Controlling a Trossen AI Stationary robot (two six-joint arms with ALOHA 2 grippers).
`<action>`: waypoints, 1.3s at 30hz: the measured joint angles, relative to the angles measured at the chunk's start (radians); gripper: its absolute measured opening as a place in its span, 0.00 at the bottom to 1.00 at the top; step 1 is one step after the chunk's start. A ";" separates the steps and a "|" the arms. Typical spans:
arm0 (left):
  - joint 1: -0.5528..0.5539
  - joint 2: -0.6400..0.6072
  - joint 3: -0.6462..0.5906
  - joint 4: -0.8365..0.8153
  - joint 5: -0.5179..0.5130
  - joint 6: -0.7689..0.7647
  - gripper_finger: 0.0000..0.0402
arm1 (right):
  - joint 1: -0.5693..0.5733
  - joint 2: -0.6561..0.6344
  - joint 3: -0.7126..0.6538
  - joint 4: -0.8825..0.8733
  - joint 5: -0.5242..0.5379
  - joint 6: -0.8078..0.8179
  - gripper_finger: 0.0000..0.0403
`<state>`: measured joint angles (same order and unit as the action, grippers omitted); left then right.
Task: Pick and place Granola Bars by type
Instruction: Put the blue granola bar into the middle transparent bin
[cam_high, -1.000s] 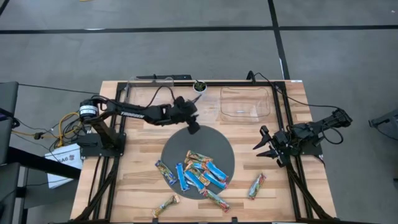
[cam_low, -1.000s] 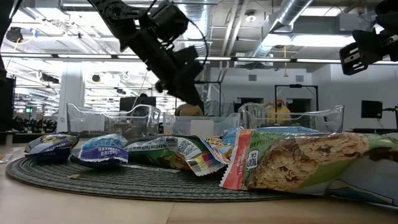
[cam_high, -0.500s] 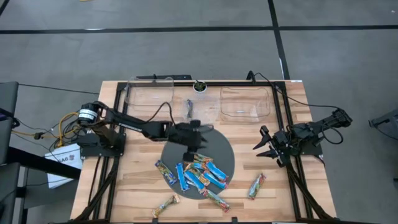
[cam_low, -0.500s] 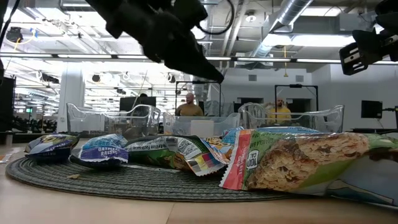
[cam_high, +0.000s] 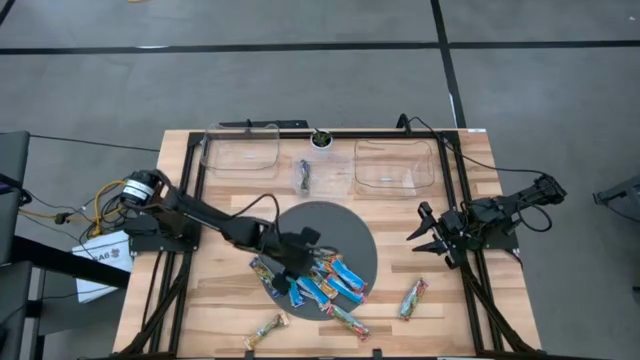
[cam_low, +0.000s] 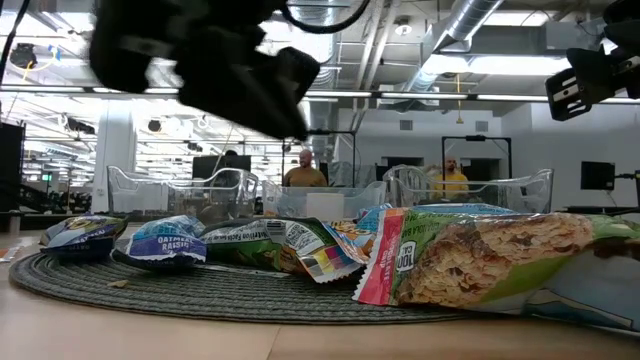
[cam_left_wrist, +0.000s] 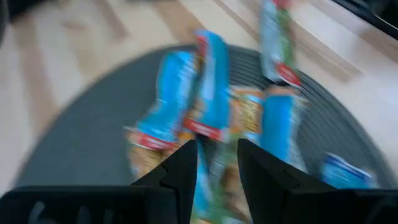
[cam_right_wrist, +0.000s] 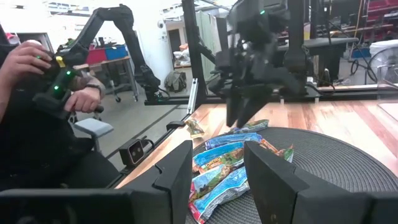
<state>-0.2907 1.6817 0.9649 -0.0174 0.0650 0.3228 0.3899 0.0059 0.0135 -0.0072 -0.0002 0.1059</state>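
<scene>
High view: left gripper (cam_high: 287, 276) at mat's (cam_high: 350, 232) 8 o'clock, over the Granola Bars (cam_high: 325, 280), jaws parted, empty, not yet lined up to pick.
Right gripper (cam_high: 428, 236): 3 o'clock, waiting, jaws apart, empty.
Bins (cam_high: 240, 152): 12 o'clock, for sorting.

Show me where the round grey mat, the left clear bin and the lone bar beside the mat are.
round grey mat (cam_high: 352, 232), high view, bare part.
left clear bin (cam_high: 240, 152), high view, floor.
lone bar (cam_high: 412, 298), high view, wrapper middle.
</scene>
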 joint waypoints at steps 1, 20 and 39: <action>-0.014 0.000 0.000 -0.021 0.000 -0.005 0.27 | 0.000 0.000 0.000 0.000 0.000 0.000 0.34; -0.270 0.000 0.000 -0.455 -0.105 -0.212 0.27 | 0.000 0.000 0.000 0.000 0.000 0.000 0.34; -0.312 -0.012 0.000 -0.568 -0.186 -0.232 0.27 | 0.000 0.000 0.000 0.000 0.000 0.000 0.34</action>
<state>-0.6023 1.6694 0.9653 -0.5854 -0.1207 0.0911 0.3899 0.0060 0.0135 -0.0074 -0.0002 0.1059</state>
